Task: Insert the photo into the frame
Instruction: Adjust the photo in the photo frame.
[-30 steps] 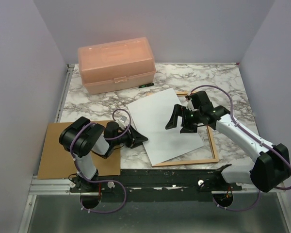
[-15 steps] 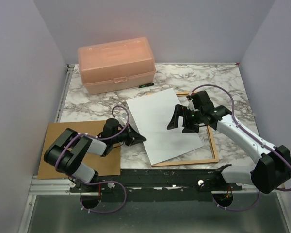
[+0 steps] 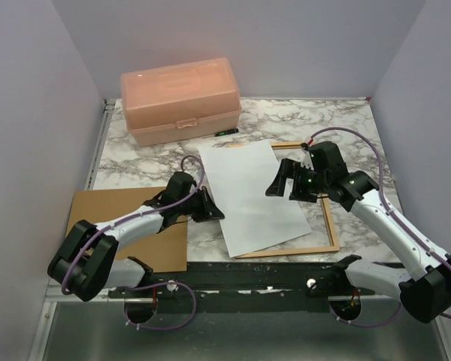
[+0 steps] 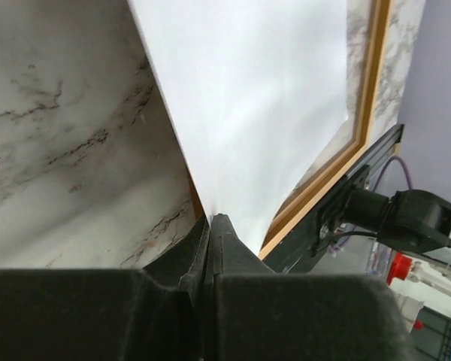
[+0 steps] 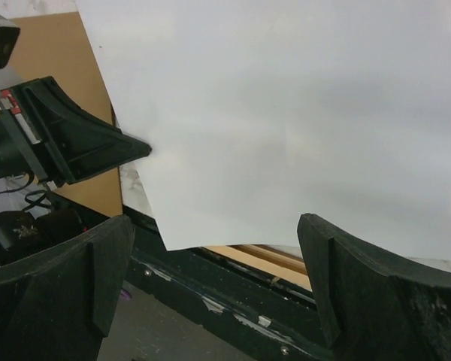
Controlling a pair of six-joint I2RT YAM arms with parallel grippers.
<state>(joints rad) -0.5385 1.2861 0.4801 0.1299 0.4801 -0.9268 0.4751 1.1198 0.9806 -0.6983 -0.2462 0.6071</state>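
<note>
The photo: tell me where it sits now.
Top view, table centre, white back up: the photo covers the left of the frame, its left edge pinched by the left end effector.

Top camera high, looking down; wrist cameras close, low; all share photo [image 3: 249,194].

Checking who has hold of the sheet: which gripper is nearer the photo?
Left. The left gripper is shut on the left edge of the photo. The right gripper hangs open above its right side, gripping nothing.

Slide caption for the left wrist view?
Left jaws shut on the photo, white back up; the frame beyond, on marble table.
</note>
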